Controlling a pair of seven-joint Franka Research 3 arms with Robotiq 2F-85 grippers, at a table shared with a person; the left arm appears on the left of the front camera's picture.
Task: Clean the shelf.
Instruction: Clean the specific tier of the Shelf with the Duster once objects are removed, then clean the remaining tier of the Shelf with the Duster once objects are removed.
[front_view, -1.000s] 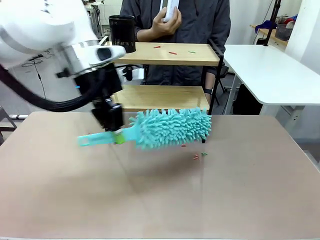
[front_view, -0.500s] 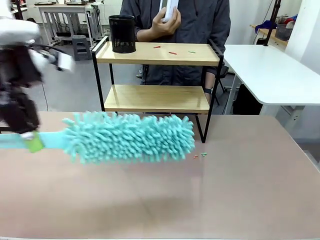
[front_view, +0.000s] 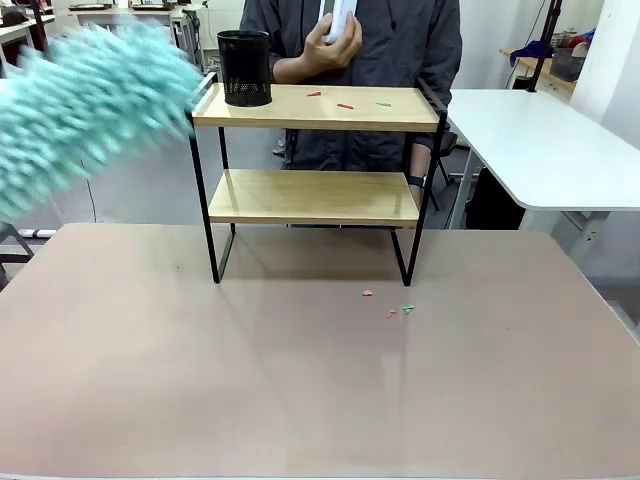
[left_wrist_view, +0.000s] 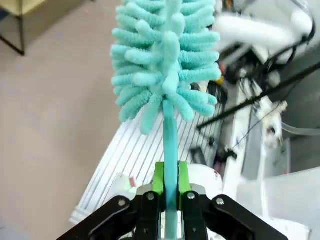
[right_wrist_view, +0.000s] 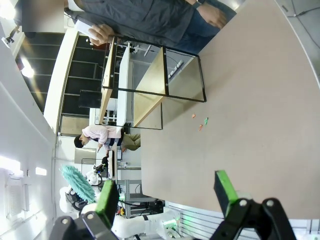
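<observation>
Three scraps (front_view: 345, 104) wait on the shelf (front_view: 315, 195) at the table's (front_view: 300, 380) far side as the duster (front_view: 90, 100), clamped in the left gripper (left_wrist_view: 170, 192), has swung up off the tabletop, level with the top board; right gripper (right_wrist_view: 165, 195) gapes empty.

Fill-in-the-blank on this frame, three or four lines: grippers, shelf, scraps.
The left gripper is ____ on the duster handle.
The right gripper is ____, with nothing between its fingers.
The black cup stands on the shelf's ____ board.
Colored scraps lie on that board and on the ____ below.
Missing words: shut; open; top; table.
</observation>
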